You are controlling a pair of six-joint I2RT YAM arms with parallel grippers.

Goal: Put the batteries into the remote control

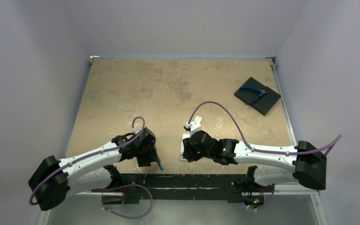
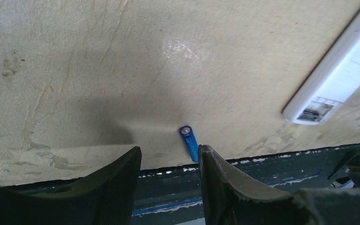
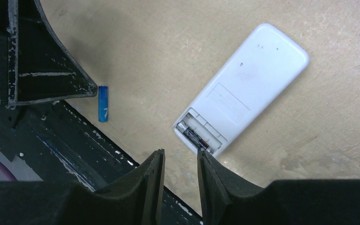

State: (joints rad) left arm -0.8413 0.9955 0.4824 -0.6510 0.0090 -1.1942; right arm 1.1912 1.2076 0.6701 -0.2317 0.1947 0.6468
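The white remote control (image 3: 243, 89) lies back-up near the table's front edge, its battery bay open. A dark battery (image 3: 194, 137) sits in one slot; the slot beside it shows white. The remote control (image 2: 342, 75) also shows at the right of the left wrist view. A blue battery (image 2: 189, 142) lies loose on the table by the front edge, left of the remote (image 1: 183, 154). My left gripper (image 2: 168, 157) hovers open just short of the blue battery (image 1: 160, 165), nothing between its fingers. My right gripper (image 3: 180, 157) is open and empty, its right fingertip close to the bay end.
A black strip (image 2: 272, 168) runs along the table's near edge, right in front of the blue battery (image 3: 103, 103). At the far right, blue-handled pliers (image 1: 254, 93) lie on a black square pad (image 1: 268, 104). The left gripper's finger (image 3: 51, 70) shows at the right wrist view's upper left.
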